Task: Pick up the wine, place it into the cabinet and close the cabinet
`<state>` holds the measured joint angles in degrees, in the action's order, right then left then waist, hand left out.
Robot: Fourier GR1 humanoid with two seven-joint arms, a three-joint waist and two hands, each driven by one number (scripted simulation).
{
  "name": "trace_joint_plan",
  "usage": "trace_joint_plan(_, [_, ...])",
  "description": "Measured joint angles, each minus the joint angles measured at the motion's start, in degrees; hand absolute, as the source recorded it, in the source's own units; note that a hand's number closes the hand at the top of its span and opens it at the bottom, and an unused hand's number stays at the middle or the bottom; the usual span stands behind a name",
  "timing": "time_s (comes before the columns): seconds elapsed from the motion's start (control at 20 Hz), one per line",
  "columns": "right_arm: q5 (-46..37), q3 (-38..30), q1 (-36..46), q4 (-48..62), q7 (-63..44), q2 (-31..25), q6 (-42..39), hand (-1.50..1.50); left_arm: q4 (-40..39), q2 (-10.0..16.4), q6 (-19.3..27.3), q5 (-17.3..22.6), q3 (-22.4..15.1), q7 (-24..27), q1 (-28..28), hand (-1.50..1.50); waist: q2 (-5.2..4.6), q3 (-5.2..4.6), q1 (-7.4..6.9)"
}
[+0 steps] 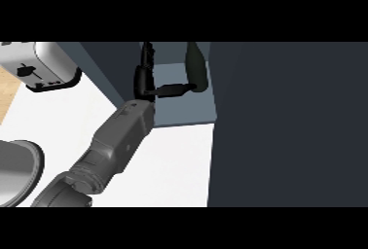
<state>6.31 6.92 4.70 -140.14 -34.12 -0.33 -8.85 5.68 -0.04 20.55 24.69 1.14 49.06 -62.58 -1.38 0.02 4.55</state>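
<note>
The wine bottle (196,65), dark green, stands inside the open cabinet (185,111) on its grey-blue floor, at the top centre of the head view. My left hand (146,78) reaches into the cabinet just left of the bottle. Its fingers point straight up the picture and are not curled round the bottle. Its thumb (171,90) stretches right, and the tip meets the bottle's lower side. The grey forearm (115,146) runs in from the lower left. A large dark panel, the cabinet door (287,126), fills the right side. My right hand does not show.
A silver toaster (39,65) stands at the top left on the white counter (176,165). A round metal pan (16,172) sits at the left edge. A strip of wooden surface (7,95) shows beyond the counter's left edge.
</note>
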Motion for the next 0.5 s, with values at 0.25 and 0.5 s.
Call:
trace_joint_plan(0.25, [-0.18,0.63,-0.28,0.07,0.44,0.22,0.38,-1.5,0.17,-0.04,-1.78,0.53,-0.33,-0.1,0.18,-1.5,0.11,-0.07,-0.06])
trace_joint_plan(0.5, [-0.15,0.46,0.99,-0.1,-0.94,-0.16,0.95,-1.5,0.98,-0.05,-4.45,1.96,-0.71,0.12,0.55,-1.5,0.19,-0.13,-0.02])
